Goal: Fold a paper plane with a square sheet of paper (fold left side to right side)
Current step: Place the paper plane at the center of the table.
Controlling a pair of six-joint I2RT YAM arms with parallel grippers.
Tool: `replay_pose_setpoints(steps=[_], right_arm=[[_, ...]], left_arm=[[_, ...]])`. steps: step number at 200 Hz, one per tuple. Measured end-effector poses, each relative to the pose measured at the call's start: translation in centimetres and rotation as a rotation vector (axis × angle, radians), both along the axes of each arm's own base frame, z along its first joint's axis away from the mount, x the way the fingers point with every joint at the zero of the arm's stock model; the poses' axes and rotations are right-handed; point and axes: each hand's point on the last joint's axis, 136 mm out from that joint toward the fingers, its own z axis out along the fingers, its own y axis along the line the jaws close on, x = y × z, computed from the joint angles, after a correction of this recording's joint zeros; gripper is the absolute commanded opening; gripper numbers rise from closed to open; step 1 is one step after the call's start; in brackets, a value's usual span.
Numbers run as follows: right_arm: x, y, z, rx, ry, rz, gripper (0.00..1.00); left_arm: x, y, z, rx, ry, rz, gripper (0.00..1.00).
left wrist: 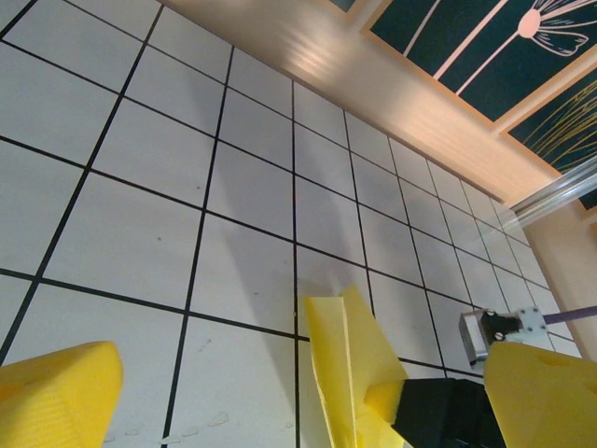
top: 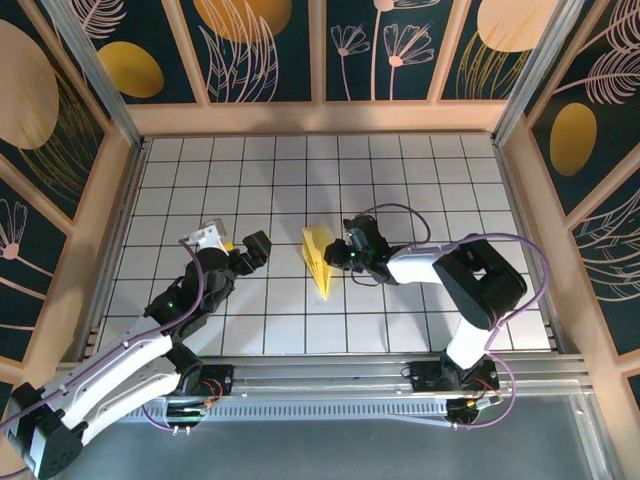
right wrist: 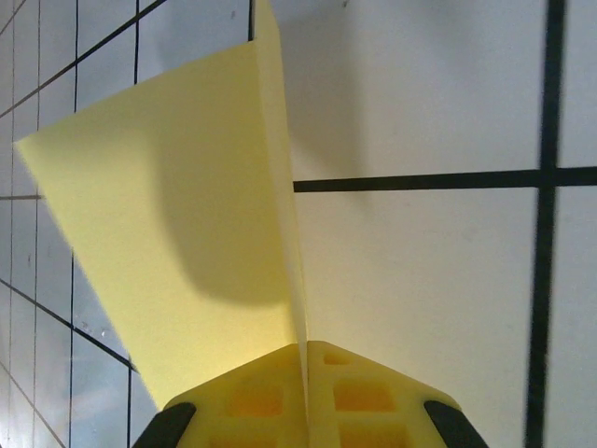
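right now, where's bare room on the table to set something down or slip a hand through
Free: the far half of the table, up to the back wall, and the near tiles between the left arm and right arm. Crowded: the middle, where the right gripper pinches the folded yellow paper with the open left gripper just beside it.

White table [top: 400, 180], black grid lines

far table [top: 400, 170] free, paper [top: 318, 258] blocks ctr

one folded paper [top: 318, 258], one table [top: 420, 170] and two grippers, left gripper [top: 238, 247] and right gripper [top: 342, 256], are counted.
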Motion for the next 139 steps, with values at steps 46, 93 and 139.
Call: replay_pose_setpoints(steps=[46, 93, 139], right_arm=[[-0.2, -1.5, -0.9, -0.049, 0.015, -0.038, 0.08], [-0.4, -2.7, -1.9, -0.089, 0.041, -0.065, 0.08], [-0.4, -2.9, -1.5, -0.089, 0.036, -0.069, 0.08]], left_arm=[[0.1, -0.3, 0.0, -0.007, 0.000, -0.010, 0.99], [0.1, -0.4, -0.1, -0.013, 0.004, -0.011, 0.99], [0.1, -0.4, -0.2, -0.012, 0.005, -0.011, 0.99]])
